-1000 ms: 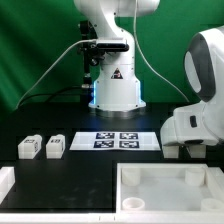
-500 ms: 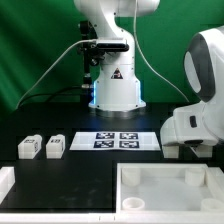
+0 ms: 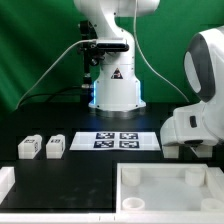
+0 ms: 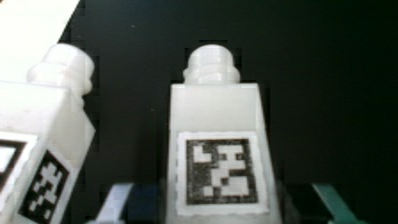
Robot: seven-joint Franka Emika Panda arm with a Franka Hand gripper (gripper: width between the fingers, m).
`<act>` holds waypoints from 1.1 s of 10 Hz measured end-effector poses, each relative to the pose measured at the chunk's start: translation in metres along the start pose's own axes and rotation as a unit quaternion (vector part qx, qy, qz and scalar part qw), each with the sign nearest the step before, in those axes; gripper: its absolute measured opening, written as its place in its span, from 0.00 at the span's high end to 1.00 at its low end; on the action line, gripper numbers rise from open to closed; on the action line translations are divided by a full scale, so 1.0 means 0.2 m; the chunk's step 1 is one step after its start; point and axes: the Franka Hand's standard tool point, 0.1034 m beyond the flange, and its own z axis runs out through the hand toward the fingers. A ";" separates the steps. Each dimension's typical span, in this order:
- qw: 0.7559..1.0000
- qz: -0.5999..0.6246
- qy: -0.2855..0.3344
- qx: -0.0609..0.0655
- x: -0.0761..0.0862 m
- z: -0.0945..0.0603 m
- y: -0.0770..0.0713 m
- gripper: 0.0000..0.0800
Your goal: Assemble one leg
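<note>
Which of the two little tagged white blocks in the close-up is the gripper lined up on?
The leg with its whole tag showing, between the fingers of the gripper; the other leg is cut off, outside them.

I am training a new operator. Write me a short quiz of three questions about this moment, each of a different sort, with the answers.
1. Count: how many legs show in the wrist view, the centre leg included?
2. Choose: in the exterior view, the marker board lies A. on the exterior view's right of the pair of legs; B. on the exterior view's left of them; C. on top of them.
3. True or false: the hand is shut on the centre leg.

Key
1. Two: the centre leg and a side leg.
2. A.
3. True: its fingers are closed against the leg's sides.
</note>
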 end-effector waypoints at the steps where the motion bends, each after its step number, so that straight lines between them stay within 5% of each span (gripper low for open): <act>1: 1.000 0.000 0.000 0.000 0.00 0.00 0.00 0.64; 3: 1.000 -0.004 0.001 0.000 0.00 -0.01 0.01 0.64; 4: 1.000 -0.011 0.014 0.003 -0.01 -0.08 0.03 0.64; 6: 0.999 -0.030 0.029 0.009 -0.06 -0.30 0.08 0.64; 8: 0.989 -0.051 0.138 0.014 -0.11 -0.59 0.12 0.64; 9: 0.981 -0.060 0.184 0.011 -0.20 -0.70 0.18 0.64; 11: 0.955 -0.052 0.292 0.012 -0.20 -0.79 0.24 0.64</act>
